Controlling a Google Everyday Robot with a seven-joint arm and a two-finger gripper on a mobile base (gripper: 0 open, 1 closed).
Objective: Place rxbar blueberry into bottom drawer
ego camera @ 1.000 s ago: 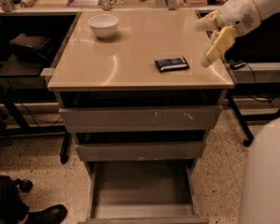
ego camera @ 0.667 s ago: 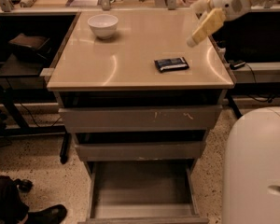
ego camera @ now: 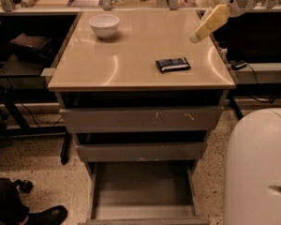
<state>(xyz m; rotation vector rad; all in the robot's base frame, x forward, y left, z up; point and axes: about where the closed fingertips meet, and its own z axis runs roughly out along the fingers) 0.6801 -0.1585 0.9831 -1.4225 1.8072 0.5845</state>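
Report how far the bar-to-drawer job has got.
Done: the bottom drawer stands pulled open, nothing in it. In hand: the claw hovers above the right rear of the cabinet top, apart from the rxbar blueberry, which lies flat on the top. Left: grasp the bar, carry it down, set it in the drawer.

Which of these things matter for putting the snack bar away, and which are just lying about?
Job: dark blue shiny-wrapped snack bar on the tan cabinet top; open grey metal bottom drawer; pale gripper, hovering over the top's right edge.
Lying about: white round bowl, back left of the top.
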